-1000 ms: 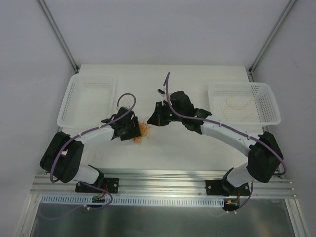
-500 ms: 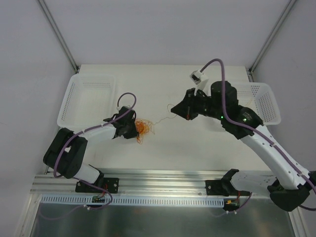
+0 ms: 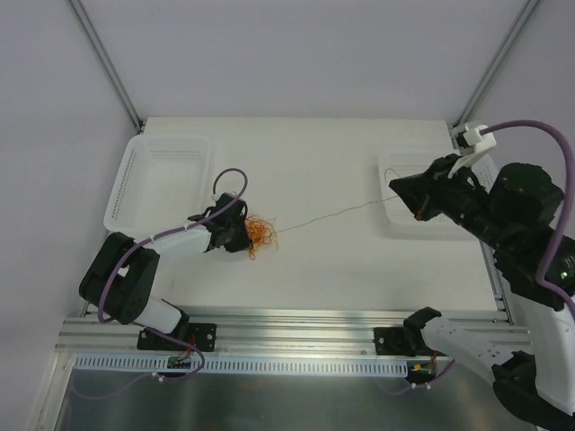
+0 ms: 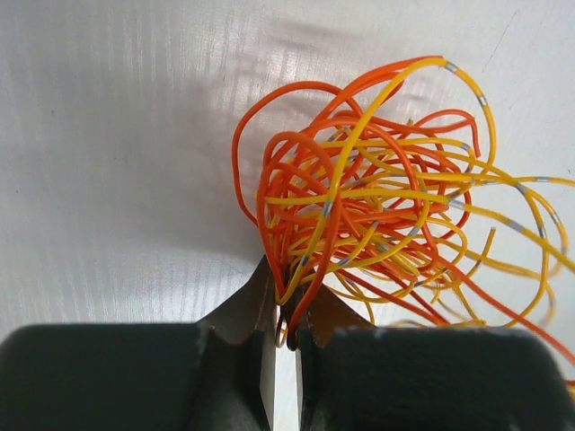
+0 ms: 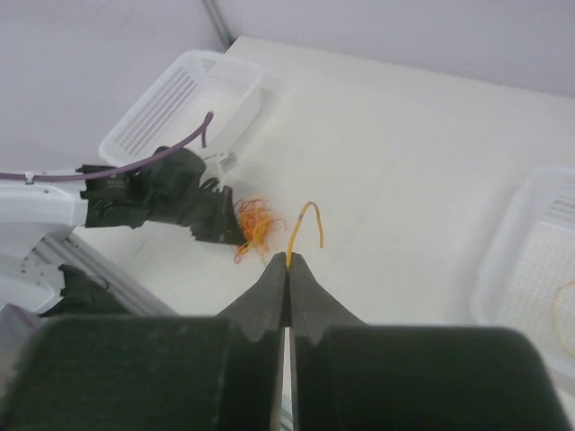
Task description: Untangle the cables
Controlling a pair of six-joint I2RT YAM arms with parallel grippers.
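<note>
The cables form a small orange and yellow tangle (image 3: pixel 260 233) left of the table's middle. In the left wrist view the curly loops (image 4: pixel 386 206) fill the middle and right of the frame. My left gripper (image 3: pixel 241 235) lies low at the tangle's left side, shut on a few loops at its tips (image 4: pixel 286 328). One thin strand (image 3: pixel 332 214) runs taut from the tangle up to my right gripper (image 3: pixel 393 184), raised over the right side. The right gripper (image 5: pixel 287 260) is shut on that yellow strand, whose free end (image 5: pixel 304 215) curls past the tips.
A white basket (image 3: pixel 157 180) stands at the back left. Another white basket (image 3: pixel 404 220) at the right is partly covered by my right arm; a yellow strand (image 5: pixel 564 314) lies in it. An aluminium rail (image 3: pixel 296 328) borders the near edge.
My left gripper has shut on the tangle. The right gripper has moved from beside the tangle up and far to the right, drawing one strand out into a long taut line.
</note>
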